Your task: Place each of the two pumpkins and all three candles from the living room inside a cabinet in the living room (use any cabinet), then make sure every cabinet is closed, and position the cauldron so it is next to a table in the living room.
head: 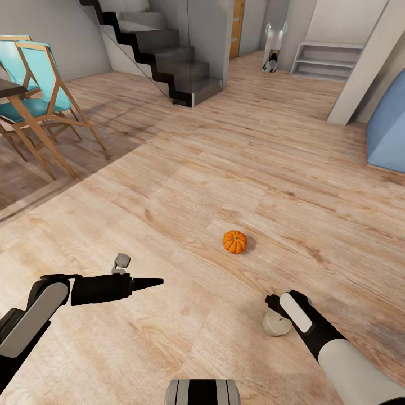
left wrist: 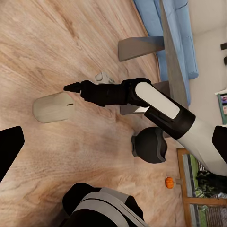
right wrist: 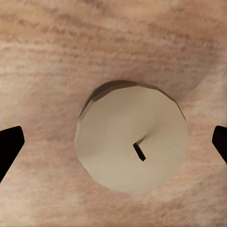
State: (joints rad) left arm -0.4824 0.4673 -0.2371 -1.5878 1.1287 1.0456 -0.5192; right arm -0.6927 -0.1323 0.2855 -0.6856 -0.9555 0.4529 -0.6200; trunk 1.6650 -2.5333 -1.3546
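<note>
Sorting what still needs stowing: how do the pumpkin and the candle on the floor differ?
The pumpkin is bright orange, ribbed and round; the candle is a pale beige, smooth cylinder with a small dark wick. The pumpkin lies alone on open floor; the candle sits directly under the open right gripper. Both rest on the wooden floor.

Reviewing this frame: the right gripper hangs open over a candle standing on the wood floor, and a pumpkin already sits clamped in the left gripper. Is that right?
Not quite. The pumpkin is not in the left gripper; the head view shows it lying free on the floor, ahead of both arms. The rest holds: the right wrist view shows the right gripper with jaws spread, above the candle.
</note>
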